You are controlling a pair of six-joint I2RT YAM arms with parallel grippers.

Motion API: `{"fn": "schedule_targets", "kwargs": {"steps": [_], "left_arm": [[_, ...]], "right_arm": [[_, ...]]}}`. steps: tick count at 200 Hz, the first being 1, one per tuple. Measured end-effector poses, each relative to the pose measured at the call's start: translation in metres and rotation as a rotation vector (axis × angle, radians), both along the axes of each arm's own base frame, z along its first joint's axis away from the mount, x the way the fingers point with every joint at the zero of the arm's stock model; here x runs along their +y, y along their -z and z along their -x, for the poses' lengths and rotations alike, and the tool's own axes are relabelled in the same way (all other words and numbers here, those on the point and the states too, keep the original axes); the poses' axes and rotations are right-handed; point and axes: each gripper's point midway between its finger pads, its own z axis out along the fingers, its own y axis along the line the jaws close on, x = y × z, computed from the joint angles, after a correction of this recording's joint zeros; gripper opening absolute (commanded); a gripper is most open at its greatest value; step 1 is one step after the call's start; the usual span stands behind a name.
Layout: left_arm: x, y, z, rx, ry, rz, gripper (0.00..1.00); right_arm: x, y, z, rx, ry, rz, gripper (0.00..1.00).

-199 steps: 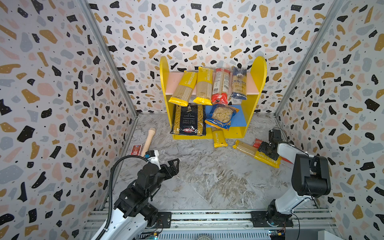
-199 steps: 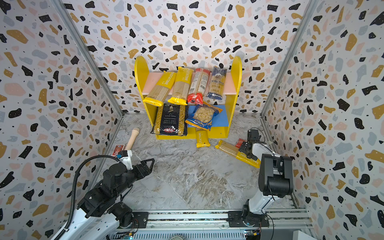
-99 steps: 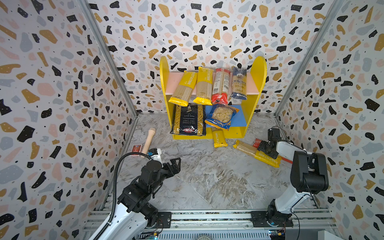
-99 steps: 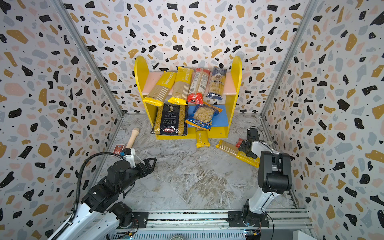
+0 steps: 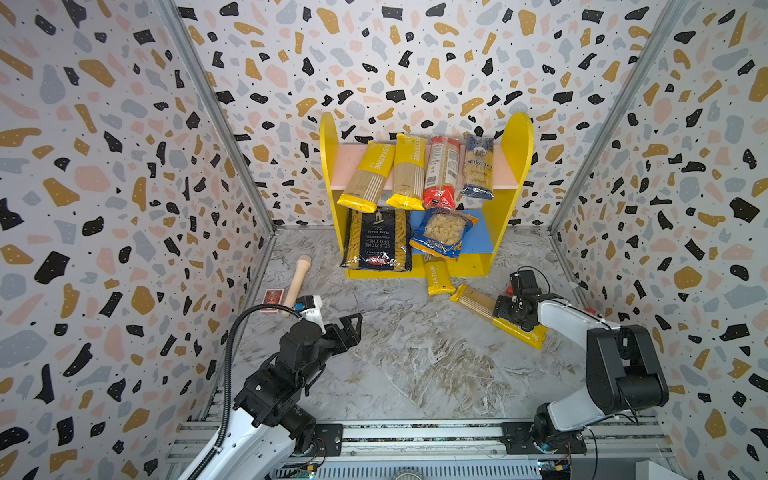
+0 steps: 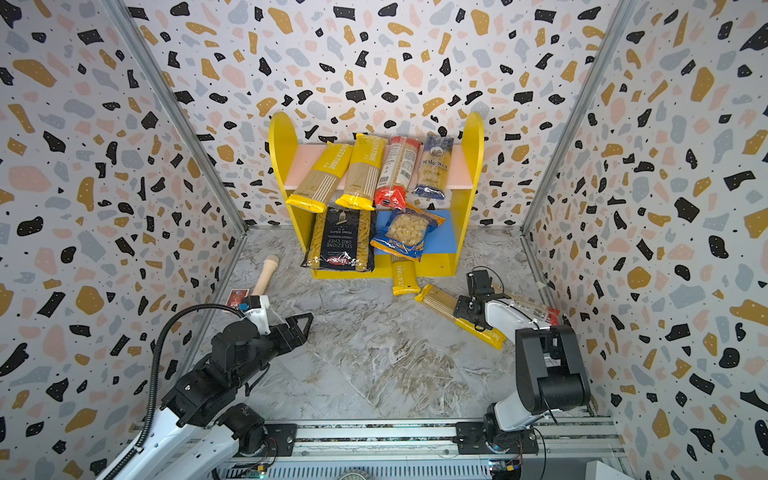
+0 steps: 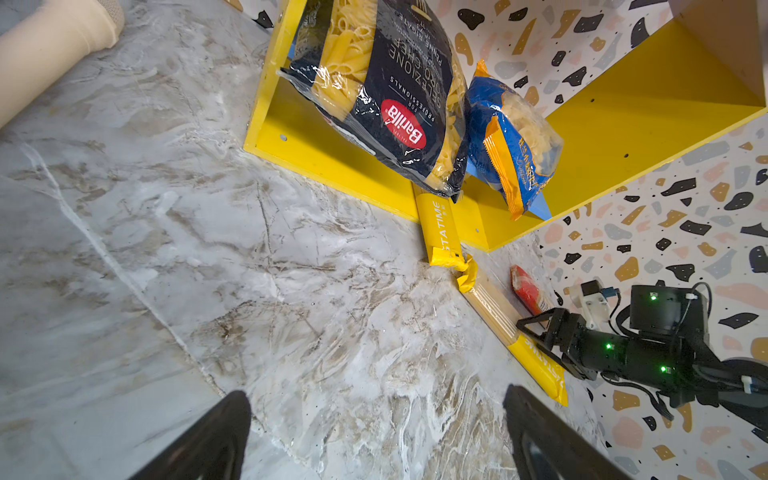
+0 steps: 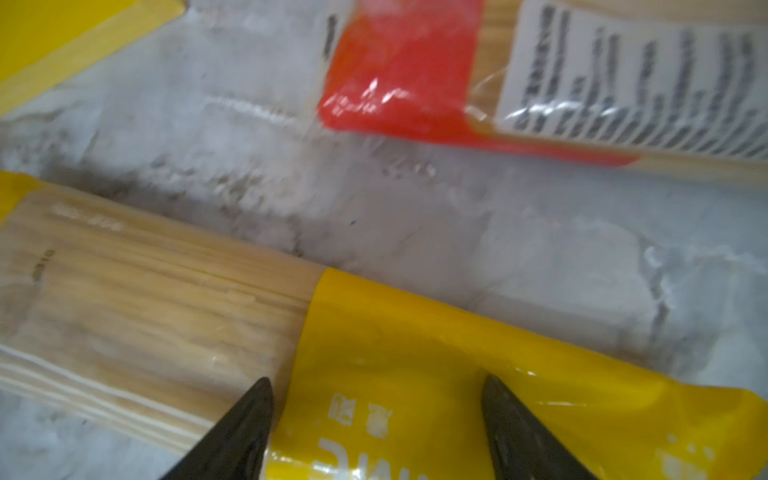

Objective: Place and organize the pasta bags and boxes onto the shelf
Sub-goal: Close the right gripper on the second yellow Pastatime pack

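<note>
The shelf (image 5: 515, 166) stood against the back wall. Four long packs lay side by side on its pink top board, ends overhanging the front: a tilted yellow pack (image 5: 365, 178), a second yellow pack (image 5: 409, 174), a red-ended pack (image 5: 442, 174) and an ankara pack (image 5: 478, 166). The Barilla bag (image 5: 376, 241) and the blue-orange bag (image 5: 442, 232) leaned on the blue lower board. A short yellow pack (image 5: 436, 280) jutted out from the base onto the desk (image 5: 415, 353).

Just beside its end, a loose yellow pack (image 5: 478, 305) lay slantwise on the desk. The right hand (image 8: 376, 380) was low over that pack, released, fingers apart above its yellow wrap. I could not tell whether they touched it. Another red pack (image 6: 525, 309) lay near the right wall.

The left hand (image 5: 353, 326) hovered at the front left, released and empty. Near it lay a stick (image 5: 297, 282) and a red box (image 5: 272, 297).
</note>
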Motion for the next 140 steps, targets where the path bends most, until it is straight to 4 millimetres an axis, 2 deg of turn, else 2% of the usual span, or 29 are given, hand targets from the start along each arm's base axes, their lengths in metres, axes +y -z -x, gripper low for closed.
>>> {"fn": "schedule_targets", "kwargs": {"steps": [46, 66, 87, 113, 125, 140], "left_arm": [[0.001, -0.005, 0.002, -0.021, 0.000, 0.012, 0.95], [0.002, -0.006, 0.003, -0.025, 0.000, 0.014, 0.95], [0.002, -0.006, 0.004, -0.027, 0.001, 0.013, 0.95], [0.003, -0.008, 0.005, -0.033, 0.002, 0.016, 0.96], [0.003, -0.008, 0.005, -0.034, 0.001, 0.016, 0.95], [0.004, -0.009, 0.006, -0.036, 0.001, 0.017, 0.95]], "right_arm": [[0.052, -0.004, 0.052, 0.065, -0.137, -0.037, 0.78], [0.064, -0.011, 0.072, 0.096, -0.179, -0.051, 0.79], [0.056, -0.030, 0.077, 0.086, -0.164, -0.024, 0.80], [0.040, -0.061, 0.058, 0.008, -0.119, -0.011, 0.83], [0.035, -0.064, 0.053, -0.001, -0.114, 0.003, 0.84], [0.032, -0.056, 0.055, 0.029, -0.127, 0.038, 0.84]]}}
